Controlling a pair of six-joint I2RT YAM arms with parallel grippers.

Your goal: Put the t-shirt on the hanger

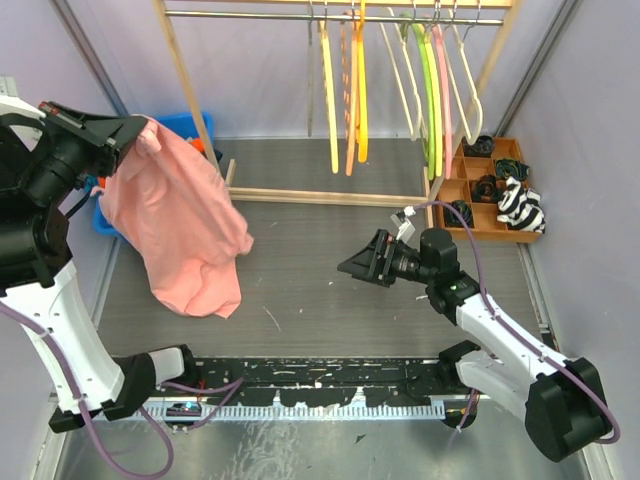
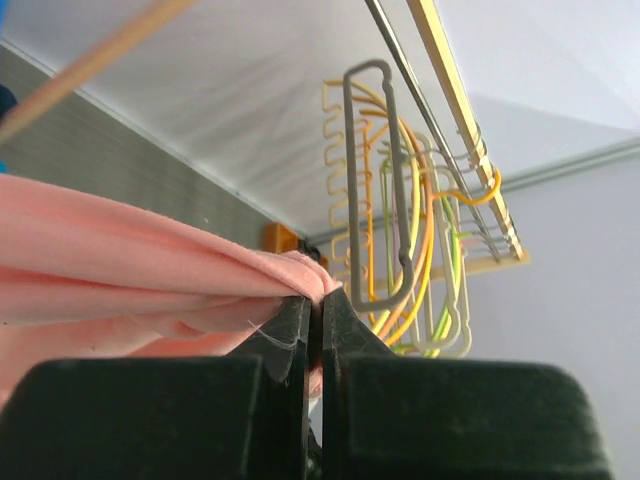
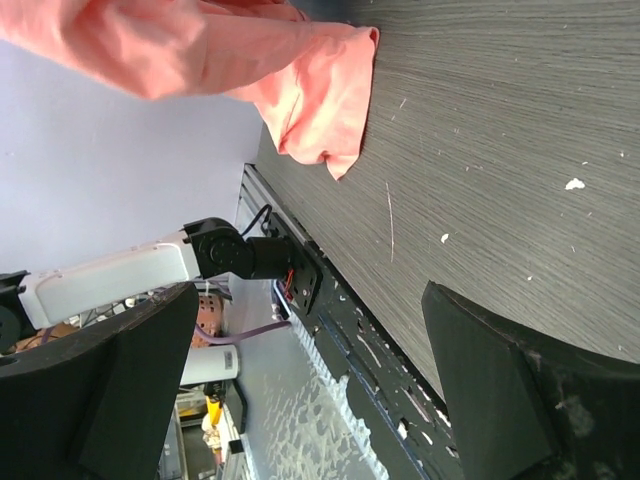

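- A wooden tray (image 1: pixel 436 196) sits at the worktop's (image 1: pixel 330 215) far right corner, split into compartments. Dark rolled items (image 1: pixel 487 187) fill several of them, and a black-and-white striped cloth (image 1: pixel 520 205) lies over the right-hand ones.
- A blue bin (image 1: pixel 188 124) stands at the far left edge, mostly hidden behind the t-shirt (image 1: pixel 180 225). Something orange (image 1: pixel 201 147) shows inside it.
- The left gripper (image 2: pixel 315 305) is raised over the far left of the worktop, its jaws pinched tight on a folded edge of the t-shirt.
- The t-shirt hangs bunched from that grip. Its lower end reaches down to the worktop left of centre.
- The right gripper (image 1: pixel 356 264) hovers low, right of centre. Its jaws are spread wide with nothing between them. It points toward the t-shirt and is well apart from it.
- A rail (image 1: pixel 330 16) runs along the far edge and carries a row of hangers, which are yellow (image 1: pixel 330 90), orange (image 1: pixel 360 90), green (image 1: pixel 428 85) and pink (image 1: pixel 443 90).
- The cream hanger (image 1: pixel 408 85) hangs among them, with another cream one (image 1: pixel 472 100) at the right end. Both are well apart from the t-shirt.
- The rack's wooden post (image 1: pixel 185 80) slants between the t-shirt and the hangers, and its base bar (image 1: pixel 330 197) lies across the worktop below them.
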